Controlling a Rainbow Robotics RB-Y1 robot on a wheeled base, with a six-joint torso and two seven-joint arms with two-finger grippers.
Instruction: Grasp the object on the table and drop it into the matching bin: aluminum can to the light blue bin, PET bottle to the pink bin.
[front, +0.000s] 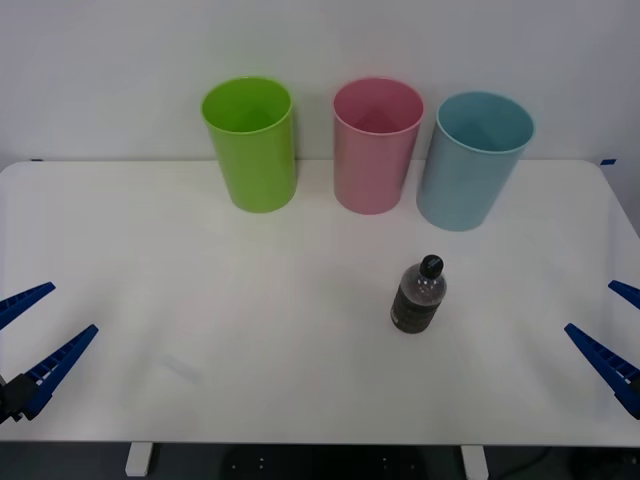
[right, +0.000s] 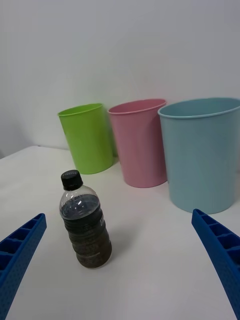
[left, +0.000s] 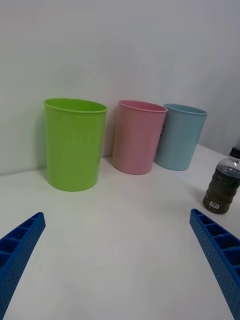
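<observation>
White tabletop (front: 200, 260) carries the upright PET bottle (front: 418, 295), probably light, smooth, best gripped mid-body, while left gripper (front: 30, 345) and right gripper (front: 612, 335) fingers stand apart.

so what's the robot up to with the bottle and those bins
Nothing is being held yet. The PET bottle stands upright on the white table, nearer the robot than the pink bin and the light blue bin. A lime green bin stands to the left of the pink one. The left tool and the right tool are both open at the table's near corners, apart from the bottle. The bottle belongs in the pink bin.
</observation>
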